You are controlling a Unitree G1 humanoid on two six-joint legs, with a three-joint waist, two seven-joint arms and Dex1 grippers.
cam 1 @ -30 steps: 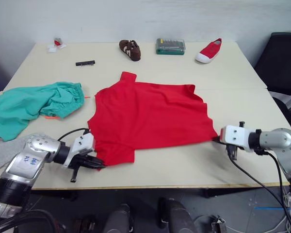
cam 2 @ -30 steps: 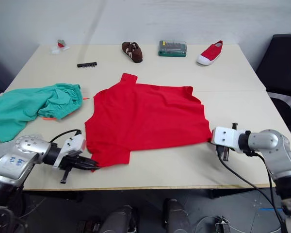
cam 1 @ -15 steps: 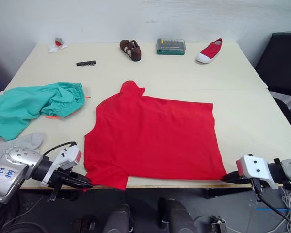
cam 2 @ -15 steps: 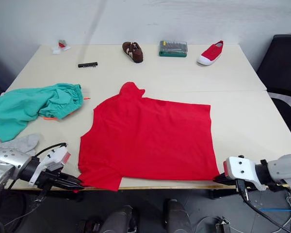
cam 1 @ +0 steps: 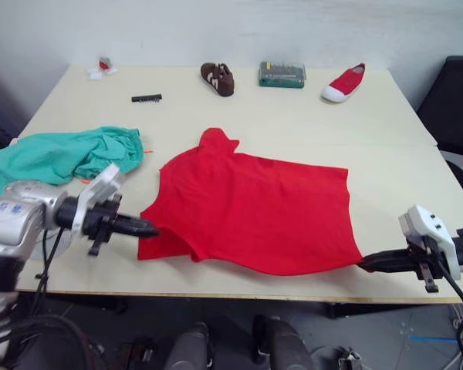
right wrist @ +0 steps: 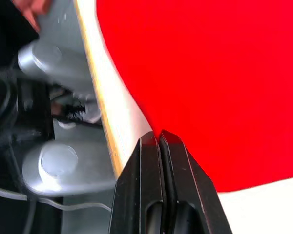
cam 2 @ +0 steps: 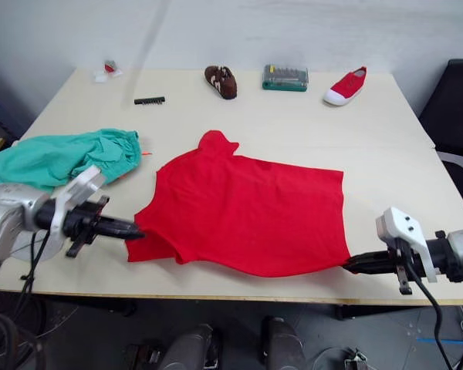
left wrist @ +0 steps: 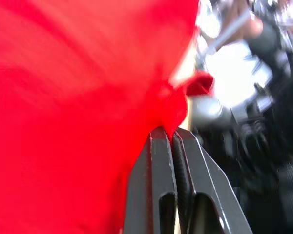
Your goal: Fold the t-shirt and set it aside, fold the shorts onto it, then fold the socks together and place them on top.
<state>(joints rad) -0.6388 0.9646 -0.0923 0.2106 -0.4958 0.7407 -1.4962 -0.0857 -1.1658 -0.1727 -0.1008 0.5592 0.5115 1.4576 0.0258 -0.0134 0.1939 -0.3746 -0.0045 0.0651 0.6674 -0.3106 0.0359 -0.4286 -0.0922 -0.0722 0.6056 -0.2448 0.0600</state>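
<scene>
Matt cloth t-shirt (cam 1: 255,212), seemingly smooth table (cam 1: 309,116)

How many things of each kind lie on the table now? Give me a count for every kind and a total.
Garments: at least 3, t-shirt, shorts, grey sock(s)
Shoes: 2, brown shoe, red shoe
Tool case: 1
Black bit strip: 1
Small red-and-white item: 1
Total: at least 8

Head stereo pair looks down over the table (cam 1: 309,108) — wrist cameras sit close (against red cloth)
</scene>
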